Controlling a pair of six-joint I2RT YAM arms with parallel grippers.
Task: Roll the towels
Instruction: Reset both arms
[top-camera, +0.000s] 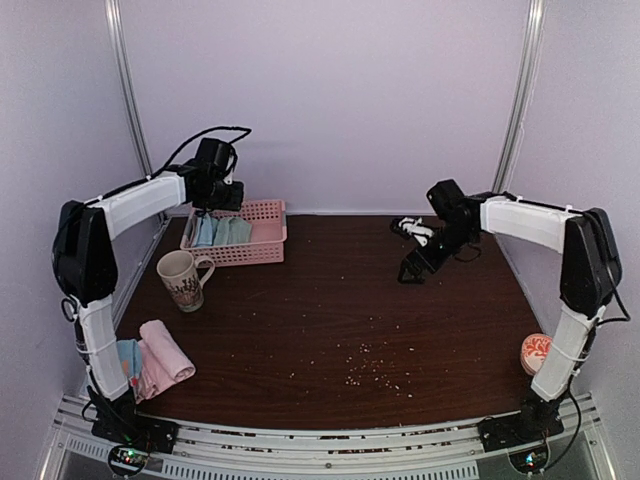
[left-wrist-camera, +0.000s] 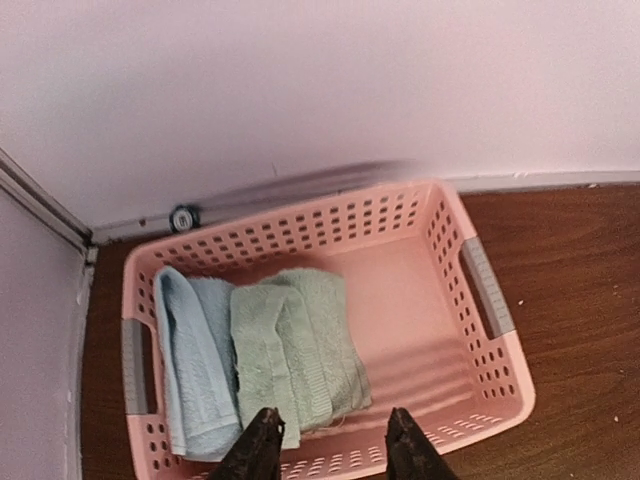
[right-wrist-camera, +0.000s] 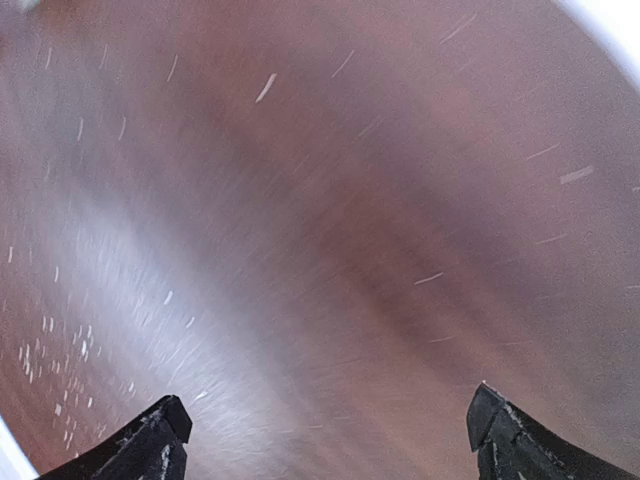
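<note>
Overhead view of a dark wooden worktop (top-camera: 330, 300) inside a pale-walled booth. The left arm (top-camera: 140, 200) reaches to the far left corner, over a pink perforated basket (left-wrist-camera: 490, 300). In the basket's left half, 2 folded towels lie side by side and touching: a light blue towel (left-wrist-camera: 195, 360), then a sage green towel (left-wrist-camera: 295, 350). The left jaws hang above the basket's near wall, partly apart, holding nothing.

A patterned mug (top-camera: 183, 278) stands in front of the basket. Near the left arm's base a rolled pink towel (top-camera: 168, 350) rests against a blue towel (top-camera: 128, 356) (its pattern too small to make out).

The right arm (top-camera: 525, 222) reaches toward the far right. The right jaws are spread wide and empty, low over bare worktop (that wrist view is blurred). The right gripper's white and black camera mount is just behind them. Pale crumbs (top-camera: 370, 365) dot the centre front, and a round pinkish container (top-camera: 537, 352) sits by the right arm's base.
</note>
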